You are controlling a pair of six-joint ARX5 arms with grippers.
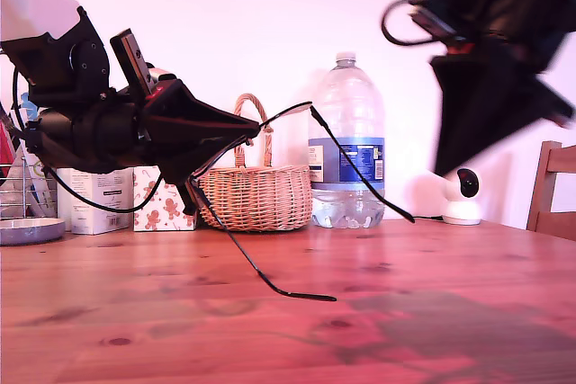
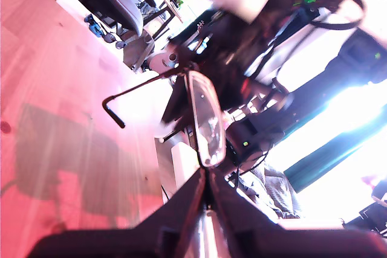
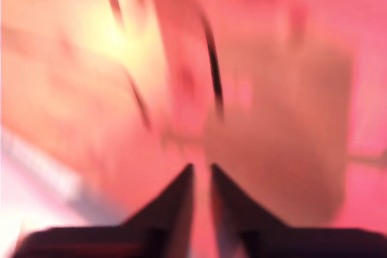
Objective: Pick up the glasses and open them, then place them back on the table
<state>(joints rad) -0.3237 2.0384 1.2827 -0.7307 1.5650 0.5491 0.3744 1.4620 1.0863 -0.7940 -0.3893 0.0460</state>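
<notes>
My first gripper is shut on the front of the glasses at the exterior view's left, holding them above the table. Both slim temples are swung out: one slants down with its tip just above the wood, the other reaches toward the exterior view's right. The first wrist view shows a clear lens of the glasses standing just past my first gripper. My second gripper hangs blurred high at the exterior view's right, apart from the glasses. In the second wrist view my second gripper shows a narrow gap with nothing in it.
Along the back stand a wicker basket, a large water bottle, a white camera, a gingerbread-print box and a white box. A wooden chair is at the exterior view's right, a metal dish at its left.
</notes>
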